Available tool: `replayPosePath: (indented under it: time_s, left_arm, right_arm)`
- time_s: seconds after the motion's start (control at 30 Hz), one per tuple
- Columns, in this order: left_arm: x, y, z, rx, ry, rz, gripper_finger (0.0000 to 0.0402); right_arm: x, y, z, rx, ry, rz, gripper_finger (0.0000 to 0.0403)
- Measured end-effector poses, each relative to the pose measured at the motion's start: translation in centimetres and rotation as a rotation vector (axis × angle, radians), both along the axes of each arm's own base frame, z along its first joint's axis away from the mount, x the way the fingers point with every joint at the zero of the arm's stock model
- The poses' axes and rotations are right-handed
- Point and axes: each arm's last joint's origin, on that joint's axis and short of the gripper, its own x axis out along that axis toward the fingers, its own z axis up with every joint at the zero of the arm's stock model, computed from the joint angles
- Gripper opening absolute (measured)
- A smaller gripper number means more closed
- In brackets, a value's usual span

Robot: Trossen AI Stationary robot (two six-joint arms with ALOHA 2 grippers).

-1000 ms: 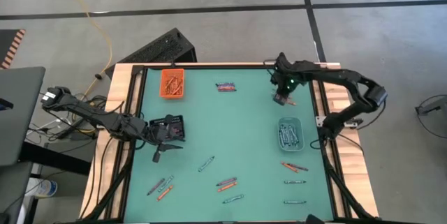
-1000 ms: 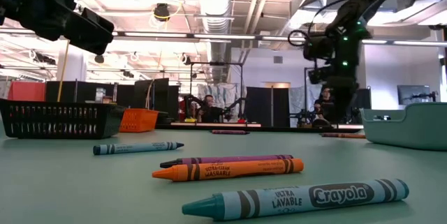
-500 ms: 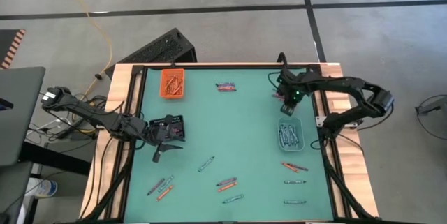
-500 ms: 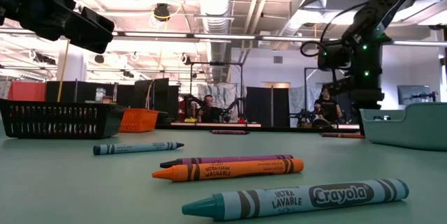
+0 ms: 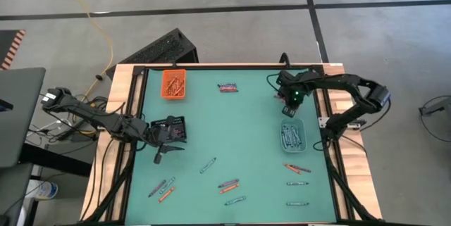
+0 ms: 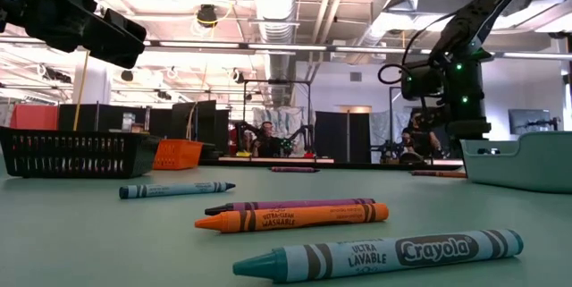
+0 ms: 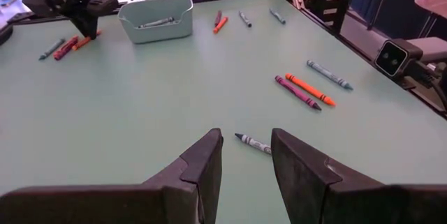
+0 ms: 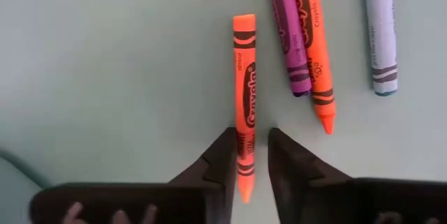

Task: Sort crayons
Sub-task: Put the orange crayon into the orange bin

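Several crayons (image 5: 227, 184) lie scattered on the table (image 5: 239, 134). Right gripper (image 8: 249, 155) is low at the far right, jaws straddling one orange crayon (image 8: 244, 119), narrowing but not clamped, likely for the orange tray (image 5: 174, 84). Left gripper (image 7: 244, 155) waits, spread, empty.

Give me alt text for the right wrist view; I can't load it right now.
The right gripper points down at the green table, its two dark fingers straddling the lower end of an orange crayon lying flat. Beside it lie a purple crayon and a second orange crayon touching side by side, and a pale blue crayon farther off.
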Motion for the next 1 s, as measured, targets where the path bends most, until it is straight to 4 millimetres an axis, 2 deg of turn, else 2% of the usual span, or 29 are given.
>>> replayPosePath:
  time_s: [0.23,0.53,0.63,0.77,0.87,1.0]
  left_arm:
    - [0.1,0.0,0.3,-0.01,-0.031,0.0,0.0114]
    - [0.1,0.0,0.4,0.006,-0.049,0.005,0.0114]
    - [0.3,0.1,0.7,0.018,-0.09,0.041,0.0114]
    - [0.8,0.0,0.6,0.005,-0.242,0.075,0.0114]
    - [1.1,0.0,0.2,-0.021,-0.352,0.086,0.0114]
    - [1.8,0.2,0.0,-0.04,-0.413,0.111,0.0114]
  right_arm:
    - [0.3,0.2,1.6,-0.04,-0.078,-0.009,0.0009]
    - [2.6,2.6,4.7,-0.066,-0.37,0.095,0.0004]
    - [4.5,3.7,6.0,-0.075,-0.571,0.147,0.0003]
    - [8.1,5.9,8.1,-0.119,-0.9,0.286,0.0003]
    - [11.2,8.4,9.2,-0.145,-1.141,0.401,0.0002]
    - [14.5,12.5,9.3,-0.149,-1.385,0.568,0.0002]
